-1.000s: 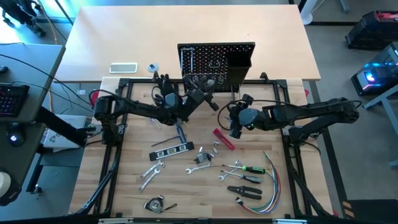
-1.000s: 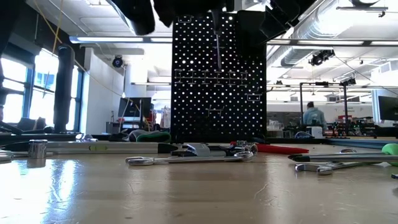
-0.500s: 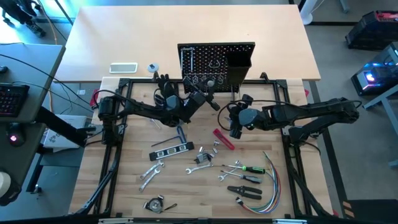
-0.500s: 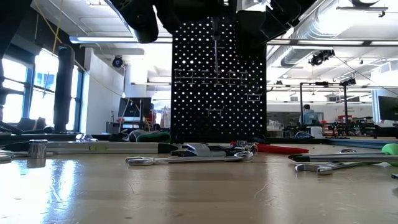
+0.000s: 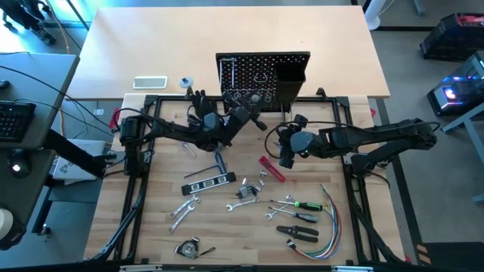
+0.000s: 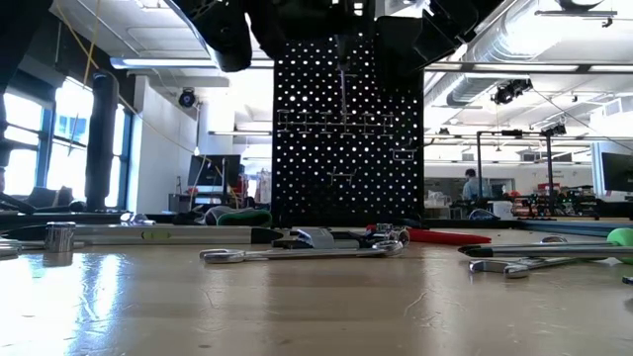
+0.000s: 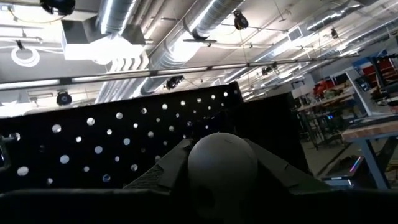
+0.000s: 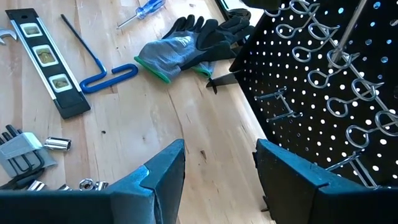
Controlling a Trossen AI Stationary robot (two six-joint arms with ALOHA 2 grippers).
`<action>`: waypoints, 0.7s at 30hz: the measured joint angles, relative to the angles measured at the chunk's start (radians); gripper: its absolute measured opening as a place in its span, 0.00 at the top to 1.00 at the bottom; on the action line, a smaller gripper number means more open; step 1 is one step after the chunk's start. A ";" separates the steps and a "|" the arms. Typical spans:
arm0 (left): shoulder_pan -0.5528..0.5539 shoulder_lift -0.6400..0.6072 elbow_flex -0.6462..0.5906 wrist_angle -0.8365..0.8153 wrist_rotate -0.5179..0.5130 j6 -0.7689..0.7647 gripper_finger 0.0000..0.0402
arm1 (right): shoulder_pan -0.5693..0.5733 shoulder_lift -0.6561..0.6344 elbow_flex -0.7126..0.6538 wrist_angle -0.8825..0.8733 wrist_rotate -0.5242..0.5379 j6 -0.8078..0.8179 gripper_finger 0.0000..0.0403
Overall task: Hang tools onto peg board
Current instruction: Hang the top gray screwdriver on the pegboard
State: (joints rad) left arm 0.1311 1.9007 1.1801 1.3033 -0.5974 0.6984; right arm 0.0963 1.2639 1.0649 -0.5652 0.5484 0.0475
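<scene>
The black peg board stands upright at the table's far middle, with a black box bin on its right side. My left gripper is raised just in front of the board and shut on a tool with a rounded grey handle. The tool's thin metal shaft hangs in front of the board's face, among the wire ring hooks. My right gripper hovers open over the table's middle, above the red-handled tool, and touches nothing. My left gripper has the tool's rounded grey handle between its two fingers. The fingers slant upward toward the board. The tool is lifted clear of the table and its shaft hangs roughly upright against the board's face. Whether it rests in a hook, I cannot tell.
Loose tools lie on the wood: a black level, a blue-handled hex key, silver wrenches and pliers. A black glove lies left of the board. Coloured wires lie at the near right.
My left gripper has edged slightly toward the peg board with the tool, whose shaft has shifted a little across the board's face. My right gripper has kept still.
</scene>
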 joint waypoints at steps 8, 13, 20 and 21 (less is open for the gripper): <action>0.012 -0.002 0.000 -0.044 -0.017 -0.040 0.73 | 0.000 0.000 0.000 0.000 -0.002 0.005 0.53; 0.014 -0.002 0.000 -0.049 -0.017 -0.044 0.73 | 0.000 0.000 0.000 0.000 -0.002 0.005 0.53; 0.023 -0.002 0.000 -0.079 -0.015 -0.072 0.73 | 0.000 0.000 0.000 0.000 -0.002 0.008 0.53; 0.026 -0.002 0.000 -0.084 -0.014 -0.081 0.73 | 0.000 0.000 0.000 0.000 -0.002 0.008 0.53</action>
State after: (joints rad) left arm 0.1571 1.8986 1.1801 1.2193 -0.6119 0.6176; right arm 0.0963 1.2638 1.0649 -0.5648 0.5465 0.0559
